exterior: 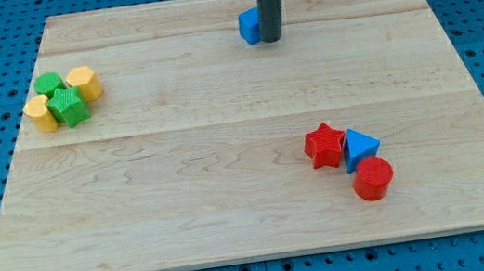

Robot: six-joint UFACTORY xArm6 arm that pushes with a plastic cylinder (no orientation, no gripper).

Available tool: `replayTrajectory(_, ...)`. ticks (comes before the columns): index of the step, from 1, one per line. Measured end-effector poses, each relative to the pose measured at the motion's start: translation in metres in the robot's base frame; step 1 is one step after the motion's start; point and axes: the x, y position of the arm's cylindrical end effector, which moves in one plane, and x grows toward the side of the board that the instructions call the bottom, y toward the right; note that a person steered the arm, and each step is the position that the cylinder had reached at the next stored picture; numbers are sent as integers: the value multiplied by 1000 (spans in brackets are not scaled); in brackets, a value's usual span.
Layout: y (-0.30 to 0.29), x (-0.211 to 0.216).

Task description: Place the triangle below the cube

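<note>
Pushing well means leaving the cube, which my tip touches, gripless and holding nothing, and steering the triangle upward from below.

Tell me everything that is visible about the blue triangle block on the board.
The blue triangle is a small solid prism, matte like plastic, lying flat on the wooden board at the view's lower right. One corner points toward the view's right. The red star touches its left side and the red cylinder touches it from below. My tip is far away near the view's top, beside the blue cube, not near the triangle.
</note>
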Motion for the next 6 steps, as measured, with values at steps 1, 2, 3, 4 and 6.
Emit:
replayTrajectory(1,-33,-14)
replayTrajectory(2,-8,6)
replayTrajectory(3,102,58)
replayTrajectory(4,183,168)
replayTrajectory(6,94,244)
